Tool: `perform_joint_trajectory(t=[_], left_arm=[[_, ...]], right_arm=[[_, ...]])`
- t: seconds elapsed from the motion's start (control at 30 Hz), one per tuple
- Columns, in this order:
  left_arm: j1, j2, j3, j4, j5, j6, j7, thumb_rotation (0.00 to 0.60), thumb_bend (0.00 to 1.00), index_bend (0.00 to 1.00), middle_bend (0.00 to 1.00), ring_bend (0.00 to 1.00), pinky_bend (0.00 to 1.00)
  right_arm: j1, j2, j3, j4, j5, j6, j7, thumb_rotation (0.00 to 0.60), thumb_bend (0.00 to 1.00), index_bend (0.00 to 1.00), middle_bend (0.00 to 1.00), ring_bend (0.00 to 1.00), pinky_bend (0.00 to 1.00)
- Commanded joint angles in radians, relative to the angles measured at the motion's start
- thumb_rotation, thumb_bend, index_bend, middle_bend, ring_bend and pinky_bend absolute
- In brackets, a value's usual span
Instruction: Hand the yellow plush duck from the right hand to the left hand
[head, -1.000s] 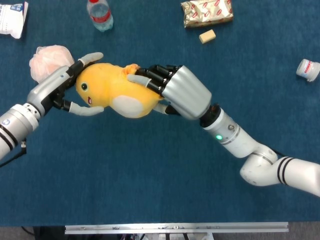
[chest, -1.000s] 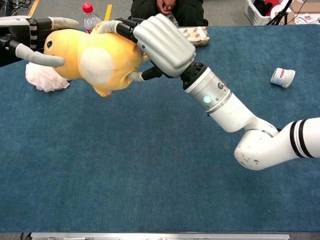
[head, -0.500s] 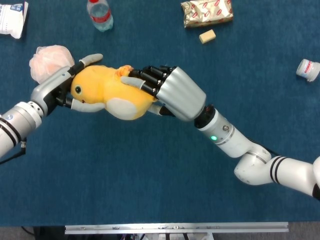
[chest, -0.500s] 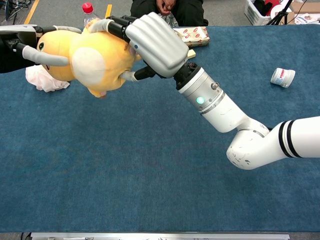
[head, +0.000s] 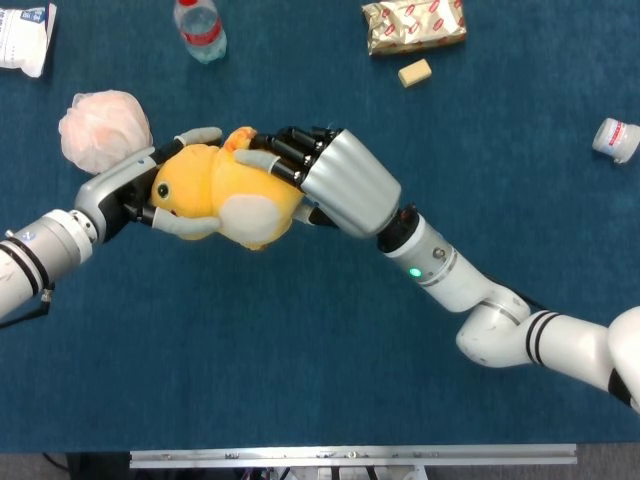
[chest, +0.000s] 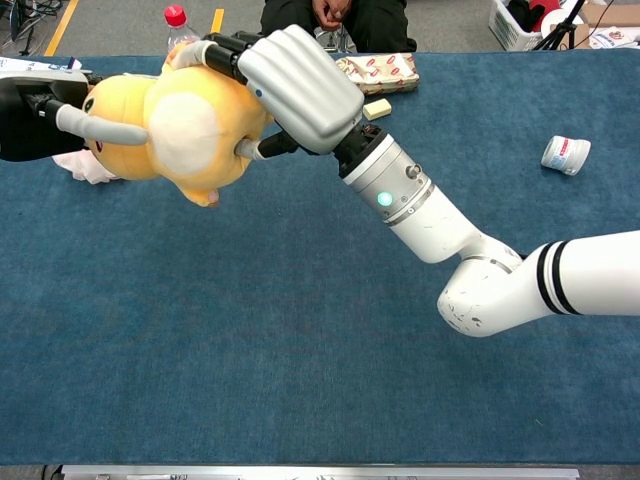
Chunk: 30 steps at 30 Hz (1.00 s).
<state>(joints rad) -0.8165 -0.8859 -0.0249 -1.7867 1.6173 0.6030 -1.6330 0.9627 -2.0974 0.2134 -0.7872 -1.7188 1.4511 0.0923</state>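
Note:
The yellow plush duck (head: 225, 190) with a white belly hangs above the blue table (head: 300, 350), head pointing left. My right hand (head: 335, 182) grips its body from the right, dark fingers (head: 290, 150) over its back. My left hand (head: 135, 190) meets it from the left, one finger (head: 200, 135) curled over the head and the thumb (head: 188, 228) curled under the face. In the chest view the duck (chest: 170, 125) sits between the left hand (chest: 40, 115) and the right hand (chest: 295, 85). Both hands hold it at once.
A pale pink mesh bath puff lies just behind my left hand. A water bottle (head: 200, 28), a foil snack pack (head: 413, 24) and a small tan block (head: 414, 72) stand at the far side. A white jar (head: 616, 138) lies at the right. A person (chest: 335, 15) sits beyond the table.
My right arm has carried the duck leftward into the left hand. The left hand's fingers have curled in around the duck's head.

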Motion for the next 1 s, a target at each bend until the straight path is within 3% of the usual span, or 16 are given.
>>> perform_joint_trajectory(t=[0.03, 0.17, 0.27, 0.5, 0.67, 0.73, 0.83, 0.9, 1.0], left_arm=[[-0.008, -0.005, 0.003, 0.0, -0.024, -0.007, 0.001, 0.6, 0.17, 0.21, 0.16, 0.24, 0.6], [-0.011, -0.009, 0.0, -0.004, -0.068, -0.018, 0.034, 0.6, 0.17, 0.33, 0.27, 0.34, 0.68], [-0.01, -0.01, -0.002, -0.007, -0.095, -0.024, 0.054, 0.6, 0.17, 0.37, 0.31, 0.38, 0.71], [-0.001, -0.013, -0.012, -0.012, -0.136, -0.032, 0.08, 0.6, 0.17, 0.38, 0.34, 0.4, 0.72], [0.008, -0.012, -0.015, -0.01, -0.142, -0.035, 0.089, 0.6, 0.17, 0.38, 0.34, 0.4, 0.72], [0.012, -0.012, -0.016, -0.006, -0.143, -0.036, 0.087, 0.6, 0.17, 0.38, 0.34, 0.4, 0.72], [0.02, -0.011, -0.017, 0.003, -0.139, -0.032, 0.08, 0.6, 0.17, 0.38, 0.34, 0.4, 0.72], [0.026, -0.01, -0.016, 0.012, -0.132, -0.026, 0.083, 0.6, 0.17, 0.38, 0.34, 0.4, 0.72], [0.036, -0.007, -0.013, 0.02, -0.122, -0.013, 0.085, 0.6, 0.17, 0.38, 0.34, 0.4, 0.72]], right_arm=[[0.004, -0.008, 0.0, 0.007, 0.005, 0.0, 0.007, 0.6, 0.51, 0.65, 0.56, 0.6, 0.74], [0.005, -0.011, -0.006, 0.008, 0.01, -0.002, 0.012, 0.6, 0.49, 0.65, 0.56, 0.6, 0.74], [0.0, -0.001, -0.011, -0.009, 0.017, -0.011, 0.015, 0.6, 0.47, 0.64, 0.54, 0.58, 0.71], [-0.01, 0.027, -0.014, -0.073, 0.034, -0.03, -0.011, 0.6, 0.46, 0.56, 0.5, 0.54, 0.65], [-0.017, 0.047, -0.02, -0.115, 0.046, -0.056, -0.026, 0.6, 0.45, 0.42, 0.43, 0.45, 0.59], [-0.021, 0.059, -0.021, -0.139, 0.054, -0.071, -0.033, 0.6, 0.45, 0.29, 0.37, 0.38, 0.53], [-0.034, 0.091, -0.023, -0.202, 0.076, -0.104, -0.048, 0.6, 0.44, 0.05, 0.23, 0.22, 0.36], [-0.048, 0.124, -0.021, -0.268, 0.1, -0.131, -0.071, 0.6, 0.42, 0.0, 0.15, 0.12, 0.24], [-0.072, 0.181, -0.015, -0.371, 0.134, -0.159, -0.105, 0.6, 0.4, 0.0, 0.08, 0.05, 0.16]])
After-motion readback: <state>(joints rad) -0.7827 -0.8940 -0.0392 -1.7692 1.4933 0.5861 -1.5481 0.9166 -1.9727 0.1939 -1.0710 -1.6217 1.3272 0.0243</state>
